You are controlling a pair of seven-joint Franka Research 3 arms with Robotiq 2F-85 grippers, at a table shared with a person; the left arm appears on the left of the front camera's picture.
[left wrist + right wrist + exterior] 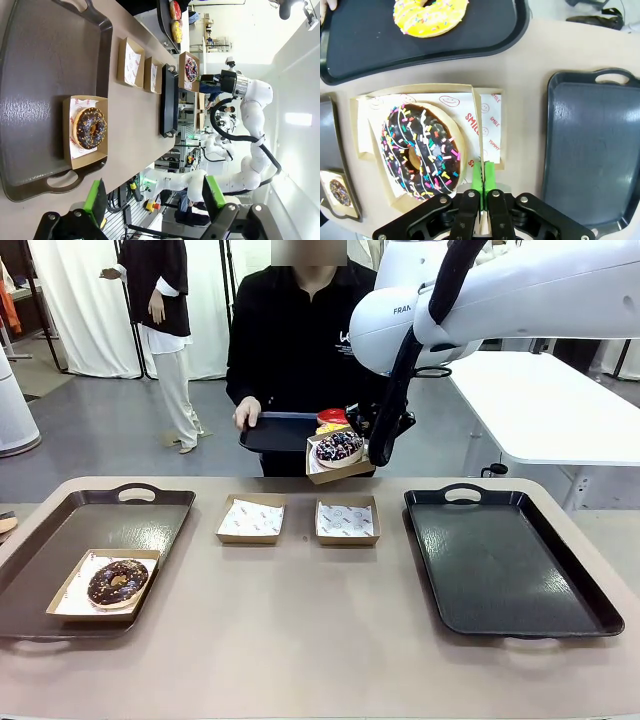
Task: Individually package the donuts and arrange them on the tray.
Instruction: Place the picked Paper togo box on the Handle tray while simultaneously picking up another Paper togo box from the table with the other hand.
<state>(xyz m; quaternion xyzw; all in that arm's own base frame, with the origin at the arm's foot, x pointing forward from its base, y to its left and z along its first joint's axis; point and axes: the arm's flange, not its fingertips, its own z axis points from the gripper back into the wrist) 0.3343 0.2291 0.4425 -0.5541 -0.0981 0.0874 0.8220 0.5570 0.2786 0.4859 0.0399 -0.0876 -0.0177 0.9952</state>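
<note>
1. The right tool [482,176] is closed, its green pads pinching the edge of a brown cardboard box [322,474]. The box holds the dark ring donut with coloured sprinkles [339,446], and both hang in the air above the far edge of the beige tabletop [300,640].
2. Just behind, a person's hand [246,414] holds a small dark tray [272,432] carrying the glossy red donut [332,417] and the yellow donut [430,15].
3. The left tool [153,187] hangs with its fingers wide apart, holding nothing, near the near end of the left dark plastic tray [60,540].
4. On that tray the chocolate-glazed donut [117,581] sits in its own paper-lined box [66,602].
5. An empty lined box [251,519] and a second empty box [347,520] stand side by side mid-tabletop, and the right black tray [505,560] lies beside them.
</note>
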